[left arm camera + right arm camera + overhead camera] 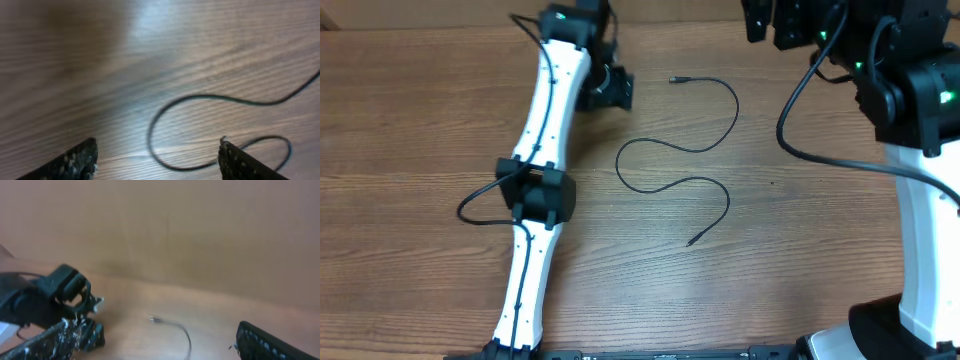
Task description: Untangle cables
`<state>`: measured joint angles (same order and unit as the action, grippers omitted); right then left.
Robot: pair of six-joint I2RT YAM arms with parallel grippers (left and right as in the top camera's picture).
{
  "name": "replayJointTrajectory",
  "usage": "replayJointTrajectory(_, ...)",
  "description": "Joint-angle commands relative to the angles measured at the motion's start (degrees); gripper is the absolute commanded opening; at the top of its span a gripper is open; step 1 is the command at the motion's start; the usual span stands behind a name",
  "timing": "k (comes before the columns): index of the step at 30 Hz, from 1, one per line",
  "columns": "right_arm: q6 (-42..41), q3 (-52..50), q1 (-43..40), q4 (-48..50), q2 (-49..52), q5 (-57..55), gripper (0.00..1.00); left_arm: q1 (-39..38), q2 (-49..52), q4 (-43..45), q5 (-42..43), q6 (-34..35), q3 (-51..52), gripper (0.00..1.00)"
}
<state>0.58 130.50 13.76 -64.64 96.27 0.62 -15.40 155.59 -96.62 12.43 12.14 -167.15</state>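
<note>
The left claw (pixel 157 150) is hovering with its fingers spread wide, gripping nothing, and a loop of the thin black cable (pixel 680 148) is lying on the worktop (pixel 420 120) just ahead of it. The right claw (pixel 152 330) is also standing wide apart and empty, near the far edge. The cable is lying in a loose S between the arms, and the right arm's thicker lead (pixel 790 135) is drooping well to its right.

Cable (pixel 705 150): black sheath, smooth, plastic-looking.
Plug (pixel 674 78): small, looks metallic, too tiny to be sure.
Table (pixel 420 110): wood-grain top, brown, smooth, faint sheen near the cable.
Left arm (pixel 548 110): glossy white plastic shell, matt black joints.
Left fingers (pixel 75 161): black, rough, speckled.
Right fingers (pixel 265 342): black, textured, flecked pale.
Wall (pixel 200 230): matt beige, plain.
</note>
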Motion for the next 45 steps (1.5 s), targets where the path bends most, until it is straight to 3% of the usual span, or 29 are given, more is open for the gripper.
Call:
replayJointTrajectory(1,-0.57,0.02,-0.7,-1.97,1.2,-0.57,1.0,-1.88,0.87,-0.22,4.15,3.37,0.37,0.77)
replayJointTrajectory(5,-0.57,0.02,-0.68,-4.07,1.2,-0.59,1.0,-4.2,0.92,0.07,2.62,3.15,0.52,0.8)
replayJointTrajectory(8,-0.57,0.02,-0.68,-4.74,1.2,-0.59,1.0,-6.08,1.07,0.2,-3.17,2.75,0.52,0.82)
replayJointTrajectory(17,2.34,0.02,-0.68,-5.42,1.22,-0.59,1.0,-9.01,1.09,5.01,-11.76,-4.39,0.52,0.87)
replayJointTrajectory(21,2.49,0.02,-0.68,-5.51,1.2,-0.59,1.0,-9.05,1.31,12.66,-11.52,-14.56,0.55,0.86)
replayJointTrajectory(26,2.91,0.02,-0.68,-5.6,1.22,-0.61,1.0,-9.01,2.38,20.76,-11.13,-35.06,0.59,0.81)
replayJointTrajectory(32,2.91,0.02,-0.68,-5.77,1.25,-0.61,1.0,-8.92,4.17,23.47,-2.25,-56.22,0.61,0.85)
replayJointTrajectory(37,2.93,0.02,-0.72,-5.79,1.25,-0.63,1.0,-9.62,6.16,25.9,4.24,-59.82,0.61,0.84)
replayJointTrajectory(45,2.89,0.02,-0.72,-5.75,1.25,-3.58,1.0,-10.29,12.94,22.21,5.27,-61.2,0.63,0.75)
